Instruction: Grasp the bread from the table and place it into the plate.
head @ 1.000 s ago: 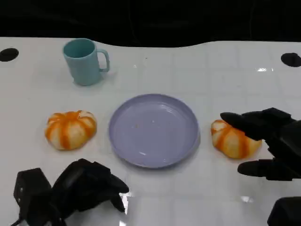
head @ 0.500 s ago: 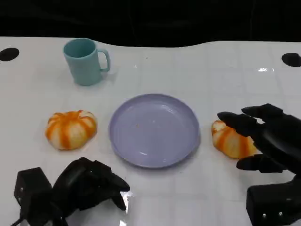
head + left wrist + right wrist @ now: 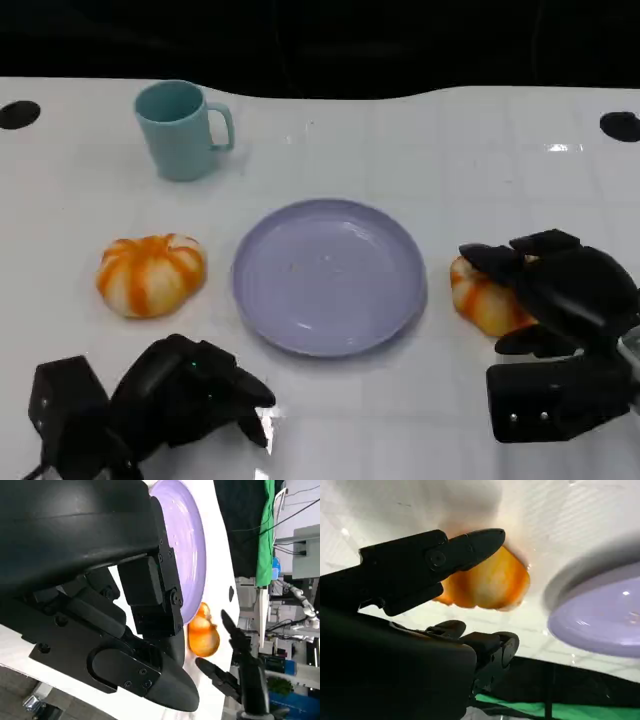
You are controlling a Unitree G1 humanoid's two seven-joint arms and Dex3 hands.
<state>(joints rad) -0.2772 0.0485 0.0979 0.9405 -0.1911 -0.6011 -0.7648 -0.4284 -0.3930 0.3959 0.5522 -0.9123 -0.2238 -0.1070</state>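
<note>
The bread (image 3: pixel 482 297) nearest the working hand lies on the table (image 3: pixel 400 140), just beside the rim of the plate (image 3: pixel 329 275) at about 3 o'clock from the plate's centre. It has not been lifted: the right wrist view shows the bread (image 3: pixel 487 583) resting on the white surface, with the plate edge (image 3: pixel 600 615) close by and nothing on the plate.

The right hand (image 3: pixel 560 290) sits over the bread from the 3 o'clock side. Its fingers (image 3: pixel 490 257) reach across the top of the bread toward the plate, and another finger lies low beside the bread near the table. In the right wrist view one finger (image 3: pixel 445 555) crosses the bread's top and a second stands clear of the bread, with table showing between. The fingers are apart around the bread and do not grip it yet.

A second bread (image 3: pixel 150 274) lies on the table at 9 o'clock from the plate, apart from its rim. The left hand (image 3: pixel 190 395) rests low at about 7 o'clock from the plate with fingers curled inward and nothing in them.

A blue cup (image 3: pixel 182 130) stands upright at about 11 o'clock from the plate, well apart from it.

Progress: the approach is still under way. Remaining steps, by judgement: finish the approach, close the fingers, lift, carry toward 9 o'clock over the rim, release.
</note>
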